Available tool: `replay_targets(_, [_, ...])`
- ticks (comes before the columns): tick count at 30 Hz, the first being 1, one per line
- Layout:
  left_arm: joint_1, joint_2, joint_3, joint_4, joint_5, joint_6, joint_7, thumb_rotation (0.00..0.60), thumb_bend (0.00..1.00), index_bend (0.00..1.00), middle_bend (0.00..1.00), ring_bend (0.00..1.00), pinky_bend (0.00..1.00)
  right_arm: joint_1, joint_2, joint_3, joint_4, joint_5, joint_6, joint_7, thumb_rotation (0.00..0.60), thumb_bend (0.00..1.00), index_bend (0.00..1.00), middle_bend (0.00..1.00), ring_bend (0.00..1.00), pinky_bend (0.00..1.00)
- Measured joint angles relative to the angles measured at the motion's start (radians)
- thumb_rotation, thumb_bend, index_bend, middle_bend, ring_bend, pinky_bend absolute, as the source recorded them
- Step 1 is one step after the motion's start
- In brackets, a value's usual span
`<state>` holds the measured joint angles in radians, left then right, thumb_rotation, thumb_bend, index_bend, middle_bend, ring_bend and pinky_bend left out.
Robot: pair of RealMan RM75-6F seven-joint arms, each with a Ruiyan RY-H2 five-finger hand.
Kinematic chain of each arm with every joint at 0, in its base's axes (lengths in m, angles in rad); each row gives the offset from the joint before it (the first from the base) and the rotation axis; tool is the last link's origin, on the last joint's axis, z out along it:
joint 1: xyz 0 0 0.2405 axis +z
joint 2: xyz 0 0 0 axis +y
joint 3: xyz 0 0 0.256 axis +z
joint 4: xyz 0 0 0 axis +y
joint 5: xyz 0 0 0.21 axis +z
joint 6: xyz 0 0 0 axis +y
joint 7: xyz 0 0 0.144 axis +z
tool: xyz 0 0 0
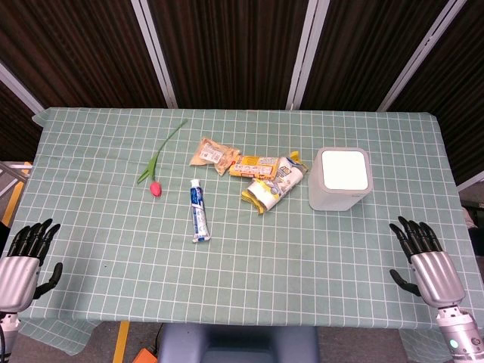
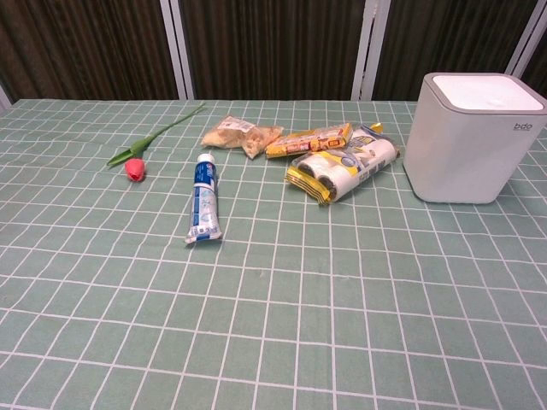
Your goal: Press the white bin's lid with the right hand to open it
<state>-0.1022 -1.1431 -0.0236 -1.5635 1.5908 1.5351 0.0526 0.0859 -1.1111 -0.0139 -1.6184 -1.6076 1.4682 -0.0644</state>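
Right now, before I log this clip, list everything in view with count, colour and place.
white bin: one, white, table's right side, lid closed.
toothpaste tube: one, white and blue, table centre, lying flat.
tulip: one, red bloom with green stem, left of the tube.
snack bag: one, tan, behind the tube.
yellow packet: one, yellow-orange, between the snack bag and the bin.
roll pack: one, white rolls in yellow-trimmed wrap, left of the bin.
tablecloth: one, green with white grid, covers the table.
left hand: one, black fingers apart, near-left edge, holding nothing.
right hand: one, black fingers apart, near-right, short of the bin.
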Motion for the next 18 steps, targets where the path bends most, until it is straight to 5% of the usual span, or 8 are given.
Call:
replay_targets(2, [0.000,0.000,0.003,-0.001,0.003,0.000,0.003,0.600,0.47,0.00,0.00,0.00,0.09,0.000,0.000,0.003,0.000,0.002,0.003,0.001,0.600,0.35,0.00,0.00,0.00,0.00])
replay_targets(4, [0.000,0.000,0.003,-0.003,0.002,-0.001,0.000,0.600,0.47,0.00,0.00,0.00,0.09,-0.001,-0.005,0.012,0.004,0.008,0.009,-0.004,0.600,0.35,0.00,0.16,0.12,0.12])
replay_targets(5, [0.000,0.001,0.002,-0.003,0.000,-0.001,0.000,0.600,0.47,0.00,0.00,0.00,0.09,-0.001,-0.010,0.017,0.006,0.010,0.015,-0.008,0.600,0.35,0.00,0.32,0.29,0.28])
replay_targets(7, [0.001,0.002,0.000,-0.003,-0.004,-0.001,-0.002,0.600,0.47,0.00,0.00,0.00,0.09,0.000,-0.025,0.033,0.013,0.014,0.031,-0.015,0.600,0.35,0.00,0.77,0.81,0.76])
replay_targets(9, [0.000,0.002,-0.002,-0.002,-0.007,-0.002,-0.006,0.600,0.47,0.00,0.00,0.00,0.09,0.008,-0.035,0.042,0.011,0.021,0.032,-0.021,0.600,0.35,0.00,0.91,0.96,0.94])
replay_targets(18, [-0.009,-0.002,0.002,-0.003,-0.006,-0.020,0.003,0.600,0.47,0.00,0.00,0.00,0.09,0.140,-0.017,0.141,-0.057,0.192,-0.189,-0.126,0.600,0.35,0.00,1.00,1.00,1.00])
